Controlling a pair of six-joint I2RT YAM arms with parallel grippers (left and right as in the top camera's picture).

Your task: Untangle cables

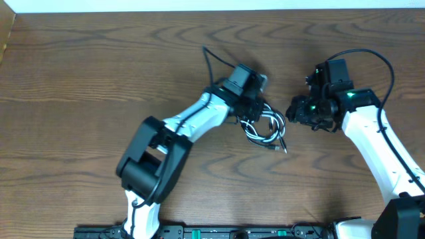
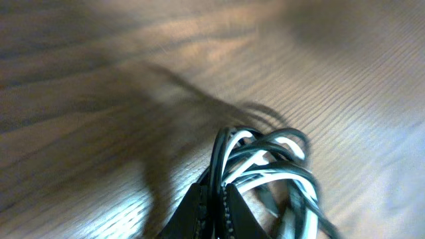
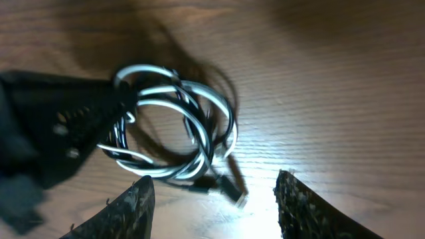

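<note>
On the wooden table [image 1: 80,73], the cables [image 1: 267,130] are seen as one coiled black-and-white bundle, just toward 3 o'clock of centre. Its 10 o'clock edge is clamped by the left gripper [image 1: 248,111], closed tight on several strands. The right gripper [image 1: 296,110] is held half open and empty at 2 o'clock (near, not touching). Anchoring seems in hand; next, one loose strand should be pinched and drawn away.

Overhead: evenly lit, sharp, faint shadows. Left wrist: blurred, glare streak across the brown wood-grain worktop [image 2: 199,53], heavy shadow left of the tangled black and white cords [image 2: 265,156]. Right wrist: dim, soft focus, hot glare patch bottom centre.
</note>
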